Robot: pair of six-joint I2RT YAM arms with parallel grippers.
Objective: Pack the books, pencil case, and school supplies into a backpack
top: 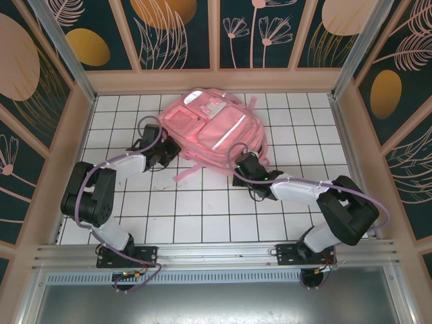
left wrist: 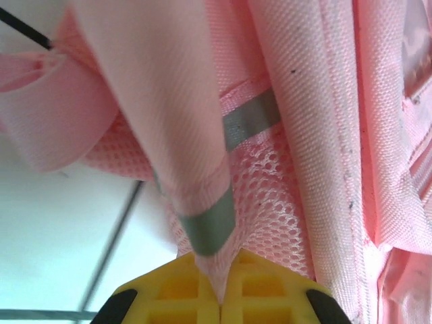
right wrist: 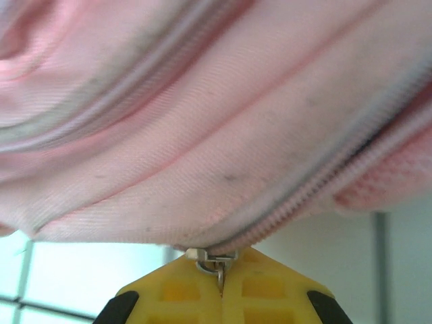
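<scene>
backpack [top: 209, 125] flat on tabletop [top: 202, 216] | left gripper [left wrist: 221, 300] clamped together on backpack's left-side fabric fold [left wrist: 196, 196] | right gripper [right wrist: 221, 290] clamped on backpack's zipper pull [right wrist: 214, 262], near edge

Lab test cell: aluminium frame [top: 216, 253], gridded tabletop [top: 202, 209], floral wall panels [top: 260, 30].

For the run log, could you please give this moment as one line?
left end effector shut on fold of backpack's side fabric | right end effector shut on zipper pull | backpack lying on table
</scene>
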